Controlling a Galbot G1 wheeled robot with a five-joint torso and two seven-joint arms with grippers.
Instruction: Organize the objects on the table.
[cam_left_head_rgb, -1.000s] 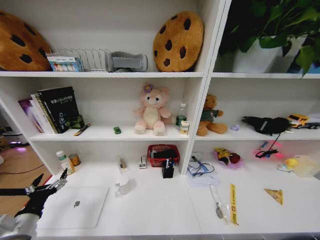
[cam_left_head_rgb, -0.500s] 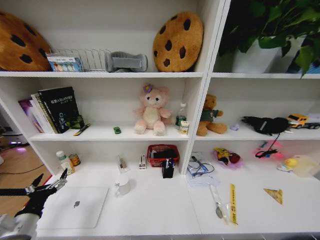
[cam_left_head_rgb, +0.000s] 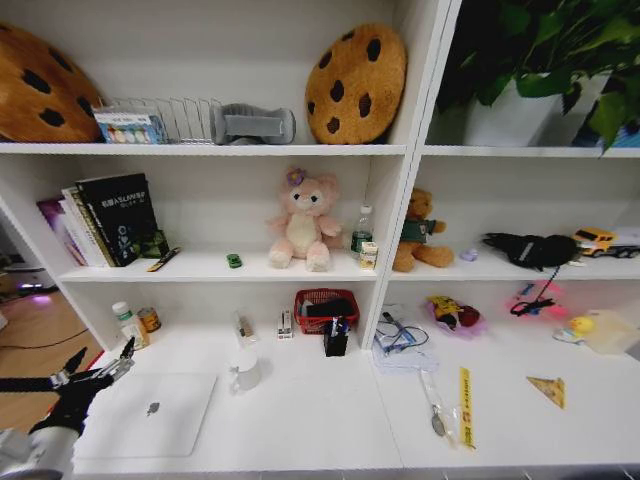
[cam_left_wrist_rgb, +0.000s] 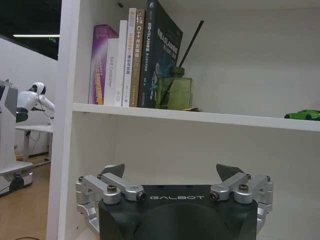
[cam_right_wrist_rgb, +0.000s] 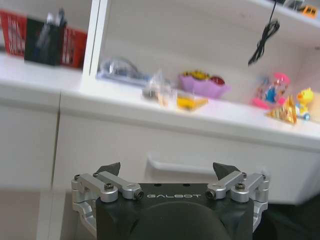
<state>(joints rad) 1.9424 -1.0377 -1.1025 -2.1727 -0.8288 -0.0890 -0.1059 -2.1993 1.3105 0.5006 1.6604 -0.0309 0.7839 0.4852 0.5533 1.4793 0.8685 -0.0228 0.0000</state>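
At the far left my left gripper (cam_left_head_rgb: 98, 373) hangs just off the left end of the long white bench (cam_left_head_rgb: 330, 420), its fingers (cam_left_head_rgb: 127, 350) spread wide with nothing between them. It has not stirred over the last second; the arm sits where it was, well above the bench top and pointing along it. From the wrist it faces the white shelving, with a row of upright books (cam_left_wrist_rgb: 135, 55) and a green glass bottle (cam_left_wrist_rgb: 175, 90) above.

Below those fingers lies the closed silver laptop (cam_left_head_rgb: 150, 412), flat on the bench, lid down, untouched. Further along stand a small white mug (cam_left_head_rgb: 244, 371), then a red mesh basket (cam_left_head_rgb: 326, 308) with a black pen holder (cam_left_head_rgb: 336, 338) in front of it. The tiny green toy car (cam_left_head_rgb: 234, 260) rests on the shelf above, left of a pink plush.

Past the shelf divider are a loose stack of papers with a blue cable (cam_left_head_rgb: 402, 345), a yellow strip (cam_left_head_rgb: 466, 405) and a purple dish (cam_left_head_rgb: 455, 314).

My right gripper (cam_right_wrist_rgb: 167, 172) is low, facing the bench's drawer front (cam_right_wrist_rgb: 175, 160), its fingers (cam_right_wrist_rgb: 224, 170) also spread and empty.

Nothing on the bench has shifted, so I judge the tidying has not begun; the laptop is nearest.
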